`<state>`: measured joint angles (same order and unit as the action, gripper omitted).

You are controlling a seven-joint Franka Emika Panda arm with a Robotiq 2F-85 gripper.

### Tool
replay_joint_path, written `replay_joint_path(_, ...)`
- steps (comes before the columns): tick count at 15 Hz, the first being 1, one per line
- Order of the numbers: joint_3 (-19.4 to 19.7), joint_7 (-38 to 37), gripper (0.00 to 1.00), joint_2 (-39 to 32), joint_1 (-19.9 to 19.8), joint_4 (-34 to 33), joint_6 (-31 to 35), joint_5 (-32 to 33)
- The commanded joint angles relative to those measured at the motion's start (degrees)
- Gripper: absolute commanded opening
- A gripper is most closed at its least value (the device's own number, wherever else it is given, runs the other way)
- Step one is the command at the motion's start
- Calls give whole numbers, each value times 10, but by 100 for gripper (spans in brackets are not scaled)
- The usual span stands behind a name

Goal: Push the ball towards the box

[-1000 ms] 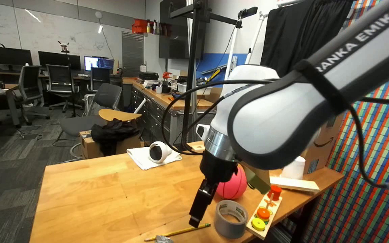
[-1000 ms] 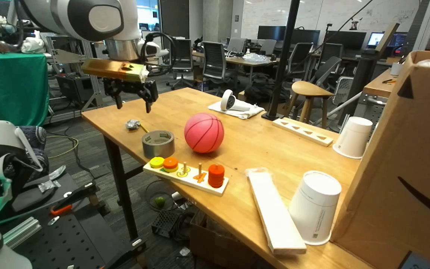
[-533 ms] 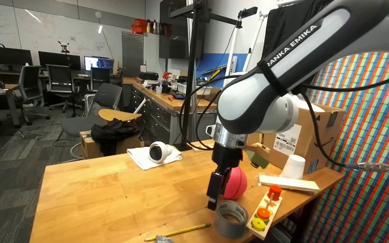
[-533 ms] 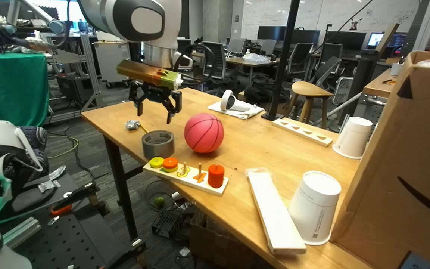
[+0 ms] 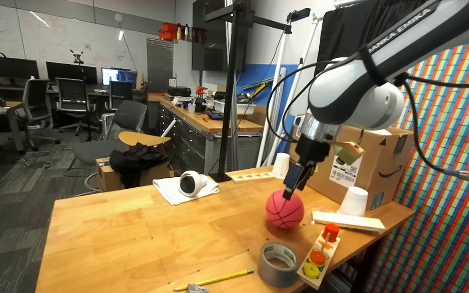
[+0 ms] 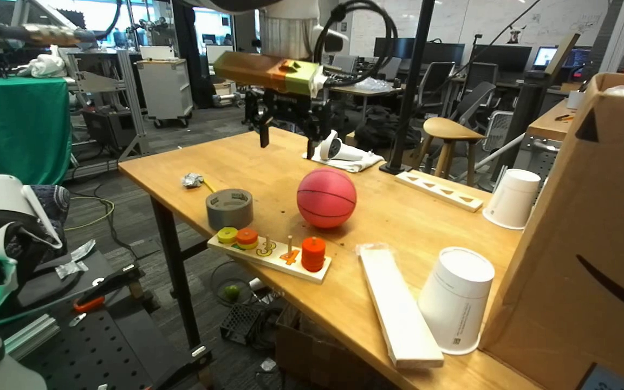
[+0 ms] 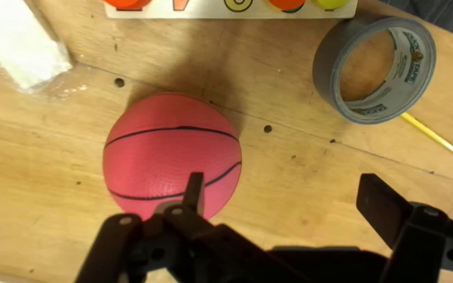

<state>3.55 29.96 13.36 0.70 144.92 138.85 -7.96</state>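
Matte red-pink ball [image 6: 326, 197], black-seamed like a basketball, sitting on the desk [image 5: 136, 228], gripper [image 6: 287, 151] near the ball, fingers spread apart, brown cardboard box [image 5: 364, 180] clear of it

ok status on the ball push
Jaws open, contact with ball unclear. Ball short of box. Near box: white cup, white bar, possible snags.

A white-and-charcoal arm [image 5: 346, 87] with "EMIKA" lettering [image 5: 400, 29] sports black cables [image 5: 446, 84], a strap [image 5: 371, 65], a silver collar [image 5: 320, 127], an orange-and-green housing [image 6: 266, 73] and a black gripper [image 7: 281, 186] with screw heads [image 7: 177, 211].
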Motion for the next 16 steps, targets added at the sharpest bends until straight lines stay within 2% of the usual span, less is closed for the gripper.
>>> replay_joint_path(1,-2,-41,100,145,-4,84,48,33)
replay_joint_path(3,-12,-61,100,181,3,115,86,53)
replay_joint_path(6,-12,-55,100,193,69,152,87,20)
replay_joint_path(7,-12,-55,100,166,95,128,85,8)
replay_joint_path(11,-25,-63,100,127,171,135,118,-24)
replay_joint_path(13,-39,-84,100,98,184,135,126,-26)
replay_joint_path(16,-57,-114,100,37,175,113,81,-11)
